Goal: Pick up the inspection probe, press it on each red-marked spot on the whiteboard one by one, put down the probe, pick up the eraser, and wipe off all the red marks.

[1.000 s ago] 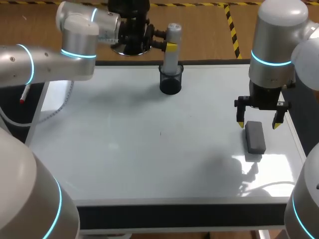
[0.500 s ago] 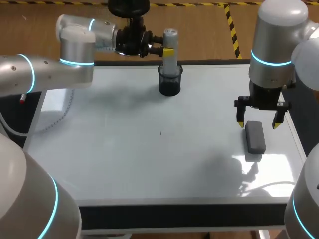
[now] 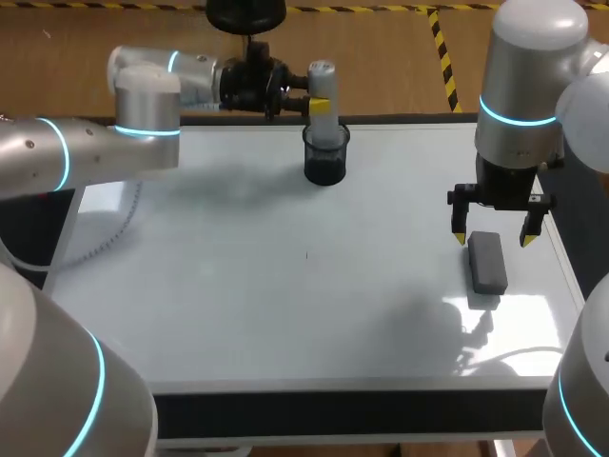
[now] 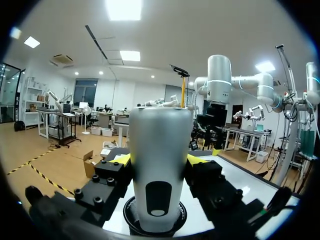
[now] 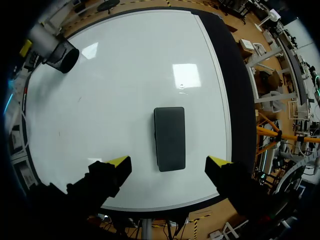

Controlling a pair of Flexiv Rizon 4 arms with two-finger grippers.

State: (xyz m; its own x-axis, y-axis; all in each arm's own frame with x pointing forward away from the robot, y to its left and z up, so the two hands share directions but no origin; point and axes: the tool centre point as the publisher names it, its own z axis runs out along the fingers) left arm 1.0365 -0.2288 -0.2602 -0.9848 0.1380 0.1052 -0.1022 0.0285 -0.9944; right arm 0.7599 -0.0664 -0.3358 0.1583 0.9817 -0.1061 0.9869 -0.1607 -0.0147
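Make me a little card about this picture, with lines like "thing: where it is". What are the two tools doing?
Left tool: shut on the probe, at the far edge of the whiteboard
Probe: upright, lower end inside the black cup
Right tool: open, hanging above one end of the eraser
Eraser: lying flat near the whiteboard's right edge
Red marks: small, faint ones on the whiteboard
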